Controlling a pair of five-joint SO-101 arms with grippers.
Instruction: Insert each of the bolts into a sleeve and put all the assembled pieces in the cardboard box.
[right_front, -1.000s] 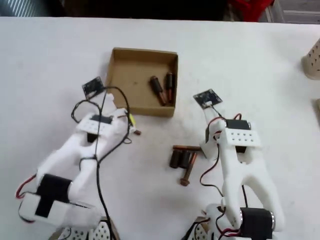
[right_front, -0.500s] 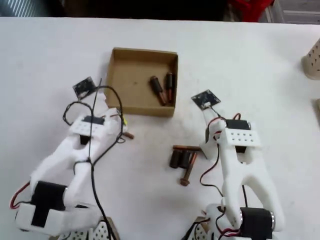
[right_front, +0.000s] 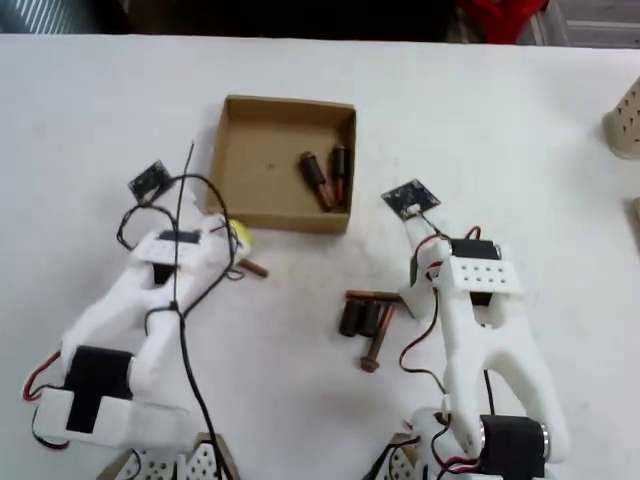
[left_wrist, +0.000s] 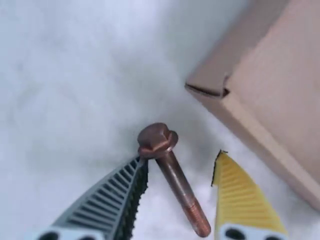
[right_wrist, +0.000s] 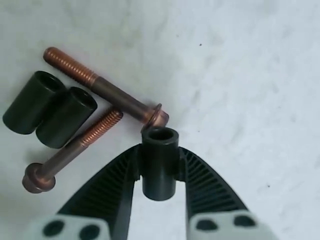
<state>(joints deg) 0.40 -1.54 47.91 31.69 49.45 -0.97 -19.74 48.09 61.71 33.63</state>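
The left gripper (left_wrist: 181, 159) is keeping its jaws parted astride a bolt (left_wrist: 172, 175) near 6 o'clock of the cardboard box (right_front: 262, 215), seemingly readying a grasp, while the right gripper (right_wrist: 160, 150) is clenching a black sleeve (right_wrist: 160, 172) bore-outward, probably so that bolt can slide in.

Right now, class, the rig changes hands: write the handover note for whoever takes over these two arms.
Left gripper: fingers open around a bolt lying on the table beside the cardboard box.
Right gripper: shut on a sleeve, next to two loose bolts and two loose sleeves.
Done: two assembled pieces lie in the box.
Left: sleeve the three bolts, then box them.
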